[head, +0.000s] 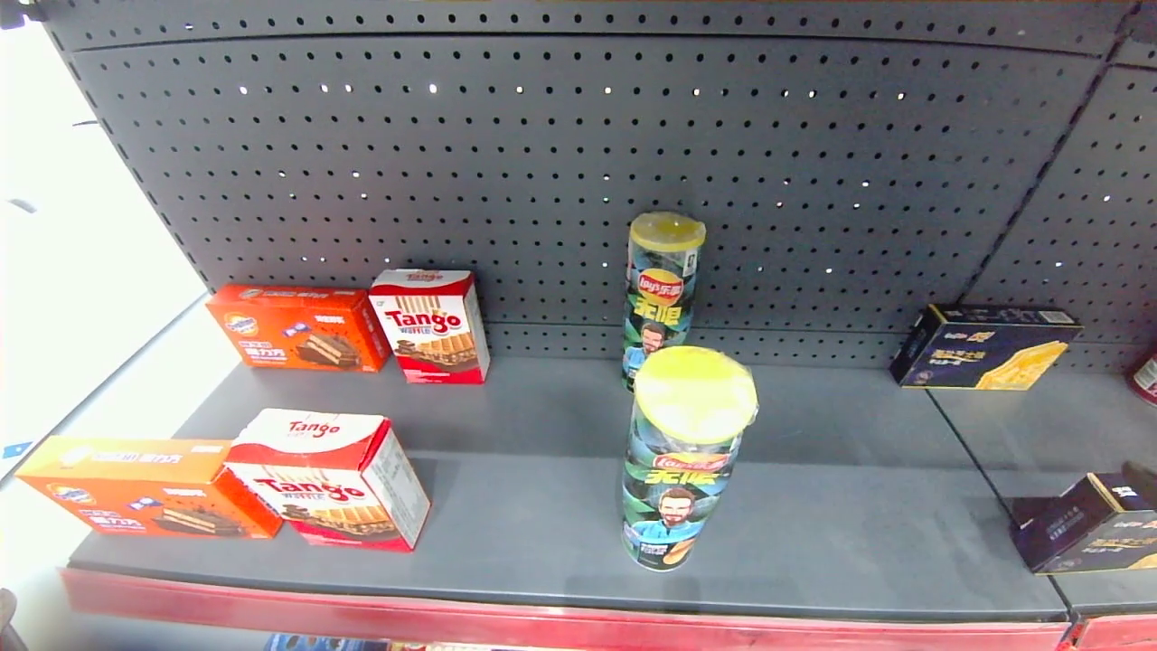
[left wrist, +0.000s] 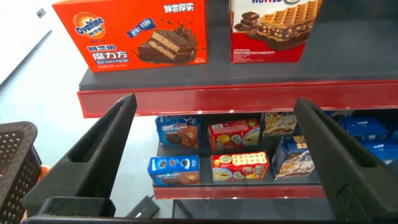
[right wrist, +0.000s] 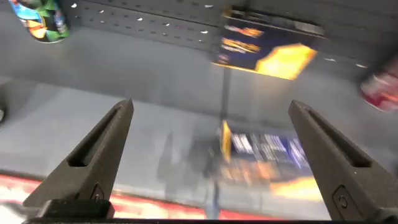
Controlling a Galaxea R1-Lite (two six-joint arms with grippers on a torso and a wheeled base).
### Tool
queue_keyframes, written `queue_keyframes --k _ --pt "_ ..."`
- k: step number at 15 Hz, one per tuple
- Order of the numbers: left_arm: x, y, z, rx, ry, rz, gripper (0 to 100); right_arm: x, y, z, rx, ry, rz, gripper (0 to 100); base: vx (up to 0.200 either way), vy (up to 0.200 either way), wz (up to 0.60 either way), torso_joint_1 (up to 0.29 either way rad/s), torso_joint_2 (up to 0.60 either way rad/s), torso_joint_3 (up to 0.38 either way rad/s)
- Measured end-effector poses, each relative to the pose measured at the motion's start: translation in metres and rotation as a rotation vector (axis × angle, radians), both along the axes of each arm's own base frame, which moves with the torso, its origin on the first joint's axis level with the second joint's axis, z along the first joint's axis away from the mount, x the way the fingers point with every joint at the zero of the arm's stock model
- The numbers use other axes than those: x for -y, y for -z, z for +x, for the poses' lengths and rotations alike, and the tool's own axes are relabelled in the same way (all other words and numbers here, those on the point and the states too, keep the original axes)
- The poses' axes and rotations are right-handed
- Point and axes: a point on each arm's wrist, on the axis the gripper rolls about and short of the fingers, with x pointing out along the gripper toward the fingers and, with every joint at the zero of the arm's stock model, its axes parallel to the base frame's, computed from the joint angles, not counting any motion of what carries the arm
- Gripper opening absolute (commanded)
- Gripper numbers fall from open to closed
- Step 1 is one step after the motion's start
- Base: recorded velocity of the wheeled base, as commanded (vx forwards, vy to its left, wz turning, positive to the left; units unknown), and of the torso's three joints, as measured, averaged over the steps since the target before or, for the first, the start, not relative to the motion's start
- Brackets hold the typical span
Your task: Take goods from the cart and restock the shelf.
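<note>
- The left gripper [left wrist: 214,165] has its two fingers spread wide with nothing between them. It sits in front of and below the red front edge of the shelf [head: 859,506].
- Beyond its fingers, small boxes [left wrist: 239,149] stand in rows on a lower shelf. A dark woven basket [left wrist: 15,162] shows at one side.
- The right gripper [right wrist: 214,165] is also spread wide and empty. It is over the front part of the shelf, toward its right end.
- A front chip can [head: 687,461] stands upright near the middle of the front edge. A rear chip can [head: 663,289] stands upright behind it, against the back wall.
- A front orange box [head: 145,488] lies at the front left corner. A front wafer box [head: 334,479] is just beside it, on the side toward the middle.
- A rear orange box [head: 298,327] sits at the back left, with a rear wafer box [head: 432,327] touching it on the side toward the middle.
- A rear dark blue box [head: 985,348] rests at the back right corner, across the seam with the next shelf board.
- A front dark blue box [head: 1085,524] lies near the front edge of that next board, blurred in the right wrist view.
</note>
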Motion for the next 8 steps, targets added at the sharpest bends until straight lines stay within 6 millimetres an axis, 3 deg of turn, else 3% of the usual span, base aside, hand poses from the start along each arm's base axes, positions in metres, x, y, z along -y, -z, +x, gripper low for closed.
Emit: queue_keyframes --k 5,8 --pt "0.0 0.0 0.0 -0.001 -0.001 -0.001 100 0.004 0.083 -0.061 0.035 0.054 0.034 100 0.0 0.0 0.0 0.0 0.0 0.0" --pt "0.0 0.0 0.0 -0.001 -0.001 0.0 100 0.003 0.117 -0.079 0.039 0.053 0.118 100 0.0 0.0 0.0 0.0 0.0 0.0"
